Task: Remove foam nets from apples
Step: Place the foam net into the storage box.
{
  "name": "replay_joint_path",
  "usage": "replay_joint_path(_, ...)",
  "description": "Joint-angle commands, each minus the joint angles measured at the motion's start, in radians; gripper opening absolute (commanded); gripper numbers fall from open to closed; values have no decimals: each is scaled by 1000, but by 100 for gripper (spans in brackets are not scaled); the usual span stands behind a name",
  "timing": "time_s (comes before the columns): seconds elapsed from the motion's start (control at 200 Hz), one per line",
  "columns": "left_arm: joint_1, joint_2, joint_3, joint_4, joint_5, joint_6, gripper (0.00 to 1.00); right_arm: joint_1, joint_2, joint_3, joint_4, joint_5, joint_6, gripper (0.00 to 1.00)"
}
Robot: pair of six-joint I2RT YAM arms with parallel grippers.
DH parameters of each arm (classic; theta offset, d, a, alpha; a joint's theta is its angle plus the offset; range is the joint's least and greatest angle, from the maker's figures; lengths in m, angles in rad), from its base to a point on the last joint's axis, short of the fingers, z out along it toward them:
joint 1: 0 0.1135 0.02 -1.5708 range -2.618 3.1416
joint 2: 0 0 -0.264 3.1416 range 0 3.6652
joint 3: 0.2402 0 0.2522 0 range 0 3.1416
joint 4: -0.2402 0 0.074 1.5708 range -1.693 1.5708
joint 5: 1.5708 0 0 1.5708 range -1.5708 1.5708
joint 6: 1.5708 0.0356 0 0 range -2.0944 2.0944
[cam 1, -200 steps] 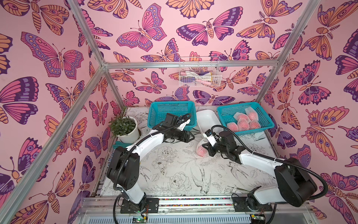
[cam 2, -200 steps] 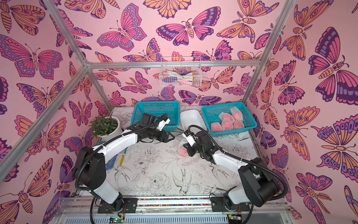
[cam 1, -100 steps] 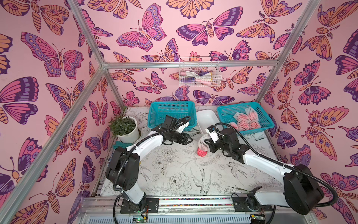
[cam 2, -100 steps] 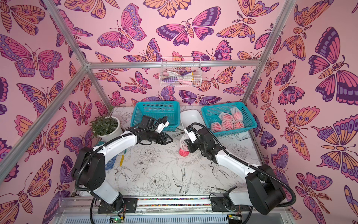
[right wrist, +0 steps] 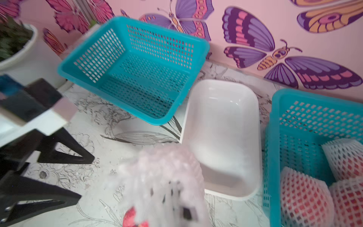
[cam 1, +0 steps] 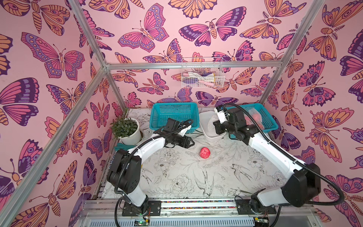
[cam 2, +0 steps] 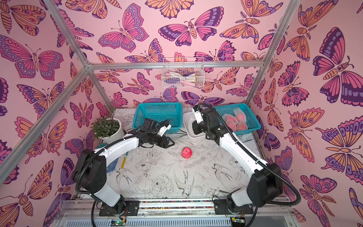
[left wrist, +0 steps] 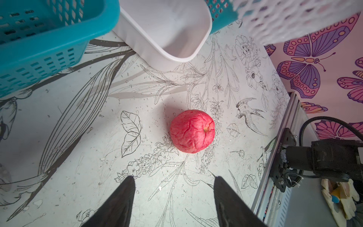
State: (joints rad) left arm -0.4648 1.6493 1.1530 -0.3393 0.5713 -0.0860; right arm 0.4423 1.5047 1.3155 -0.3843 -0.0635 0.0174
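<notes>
— Right pincer point(cam 1: 214, 125): what's its state?
— Jaws pressed together on a net point(right wrist: 163, 176). It hangs blurred in the right wrist view and sits over the tray point(cam 1: 208, 136) in both top views. Whether it touches the tray, I can't tell.
— And the left pincer point(left wrist: 174, 177)?
— Jaws apart, holding nothing, tips low over the table point(cam 1: 176, 176) and aimed at the apple point(left wrist: 192, 131).
— Touching it?
— No, near but apart. The apple lies bare on the table, in front of the tray, between the arms.
— The rest?
— Netted apples point(cam 2: 235, 121) lie in the right basket point(cam 2: 253, 119), beside the tray. The left basket point(cam 1: 172, 116) stands on the tray's other side.
</notes>
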Motion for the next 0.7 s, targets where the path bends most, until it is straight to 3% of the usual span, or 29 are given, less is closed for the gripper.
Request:
replay_joint_path(0.0, -3, -15, 1, -19, -13, 23, 66, -23, 154, 142, -264, 92, -28, 0)
replay_joint_path(0.125, -8, -1, 12, -32, -17, 26, 66, -35, 330, 350, -422, 166, -50, 0)
replay_joint_path(0.411, -12, 35, 37, -62, -8, 32, 66, -50, 629, 690, -603, 192, -90, 0)
replay_joint_path(0.696, -11, 74, 53, -87, 45, 37, 61, -55, 811, 876, -727, 144, -91, 6)
